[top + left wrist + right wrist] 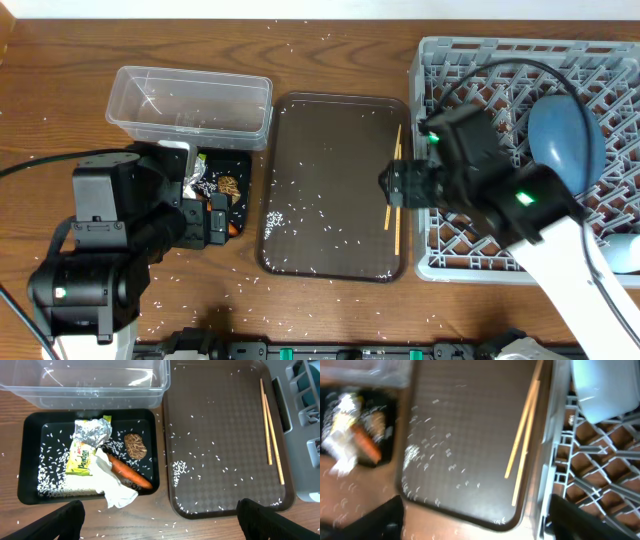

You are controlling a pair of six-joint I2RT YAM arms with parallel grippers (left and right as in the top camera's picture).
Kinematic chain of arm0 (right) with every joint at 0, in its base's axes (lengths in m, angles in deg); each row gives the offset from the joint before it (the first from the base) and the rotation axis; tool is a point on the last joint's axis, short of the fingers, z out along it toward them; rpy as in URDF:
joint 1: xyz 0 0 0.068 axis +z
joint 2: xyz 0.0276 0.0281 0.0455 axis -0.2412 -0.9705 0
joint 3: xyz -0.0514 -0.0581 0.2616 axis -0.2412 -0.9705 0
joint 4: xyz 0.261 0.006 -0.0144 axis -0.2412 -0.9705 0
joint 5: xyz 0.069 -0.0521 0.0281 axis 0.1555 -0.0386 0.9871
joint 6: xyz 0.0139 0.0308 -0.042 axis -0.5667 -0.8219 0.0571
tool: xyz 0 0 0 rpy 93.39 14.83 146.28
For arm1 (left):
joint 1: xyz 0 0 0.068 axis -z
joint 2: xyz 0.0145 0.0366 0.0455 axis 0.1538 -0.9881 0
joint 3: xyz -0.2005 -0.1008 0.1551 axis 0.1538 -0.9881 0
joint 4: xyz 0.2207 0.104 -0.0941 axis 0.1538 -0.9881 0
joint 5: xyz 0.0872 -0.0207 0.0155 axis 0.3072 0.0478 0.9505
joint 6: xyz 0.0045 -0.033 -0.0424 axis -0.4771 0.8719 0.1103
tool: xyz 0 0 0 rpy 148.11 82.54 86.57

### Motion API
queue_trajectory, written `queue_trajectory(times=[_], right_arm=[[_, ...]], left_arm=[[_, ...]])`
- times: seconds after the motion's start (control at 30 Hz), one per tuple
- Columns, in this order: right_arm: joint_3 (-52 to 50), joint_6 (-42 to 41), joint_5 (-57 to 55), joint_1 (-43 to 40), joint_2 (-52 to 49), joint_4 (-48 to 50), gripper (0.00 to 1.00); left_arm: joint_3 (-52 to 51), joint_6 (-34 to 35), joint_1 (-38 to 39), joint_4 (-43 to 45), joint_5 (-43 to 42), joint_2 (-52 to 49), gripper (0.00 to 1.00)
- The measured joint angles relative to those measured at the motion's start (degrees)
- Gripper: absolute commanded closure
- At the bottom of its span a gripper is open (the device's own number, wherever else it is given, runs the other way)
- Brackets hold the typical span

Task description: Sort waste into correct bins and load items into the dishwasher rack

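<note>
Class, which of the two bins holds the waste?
The shallow black tray-bin: carrot, wrapper, tissue and lump lie inside; the clear tub is empty.

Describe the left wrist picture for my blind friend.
A black bin holds a carrot, wrapper, tissue and brown lump among rice. Beside it, two chopsticks lie on a brown tray; a clear tub sits behind.

Overhead: straight down, whole table point(330, 300). Wrist views: closer, downward; both share flat dark brown serving tray point(220, 425), thin wooden chopsticks point(266, 425).
</note>
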Motion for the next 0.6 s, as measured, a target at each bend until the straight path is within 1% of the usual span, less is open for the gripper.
queue_trajectory(times=[0.03,0.17,0.23,0.33,0.47,0.6], right_arm=[[0.0,-1.4,-1.0,0.0,-2.1,0.9,0.28],[0.0,-4.9,-2.3,0.0,-11.5,5.4,0.44],[0.0,-6.1,-2.1,0.0,-16.5,7.7,0.49],[0.0,-7.8,-1.9,0.0,-22.7,9.3,0.5],[0.0,-10.4,-1.9,0.0,-30.0,10.1,0.45],[0.0,-11.7,-1.9,0.0,-35.5,11.2,0.44]], left_arm=[[0.0,0.0,0.0,0.0,0.0,-0.2,0.02],[0.0,-0.2,0.0,0.0,0.0,-0.4,0.02],[0.0,-0.3,0.0,0.0,0.0,-0.5,0.02],[0.0,-0.6,0.0,-0.1,0.0,-0.6,0.02],[0.0,-0.9,0.0,-0.1,0.0,-0.6,0.02],[0.0,-1.0,0.0,0.0,0.0,-0.6,0.02]])
